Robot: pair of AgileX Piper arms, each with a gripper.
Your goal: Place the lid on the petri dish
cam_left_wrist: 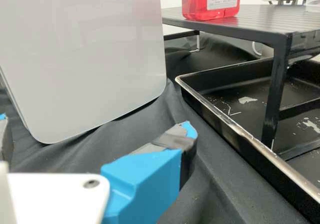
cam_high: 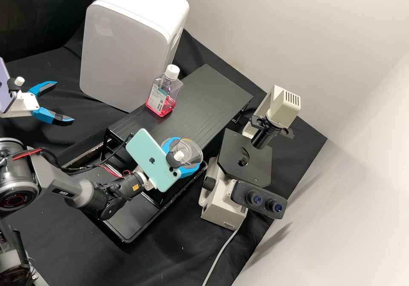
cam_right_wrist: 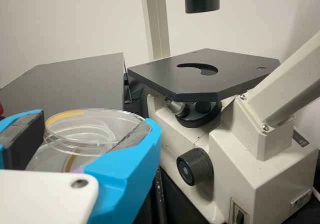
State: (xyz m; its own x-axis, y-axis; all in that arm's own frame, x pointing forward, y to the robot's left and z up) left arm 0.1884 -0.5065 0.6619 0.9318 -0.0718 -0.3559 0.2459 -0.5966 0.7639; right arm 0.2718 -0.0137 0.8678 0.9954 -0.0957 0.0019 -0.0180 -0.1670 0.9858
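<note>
The left claw hangs spread over the table, the right claw pinches the clear lid above the tray beside the microscope, so it is best kept level and lowered centred before release.

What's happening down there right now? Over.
Left tool open by white box. Right tool shut on clear lid over tray. Microscope close beside.

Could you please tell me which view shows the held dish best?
The right wrist view: the dish sits close up between the fingers of the right gripper. The high view shows it from afar, partly behind a white knob.
</note>
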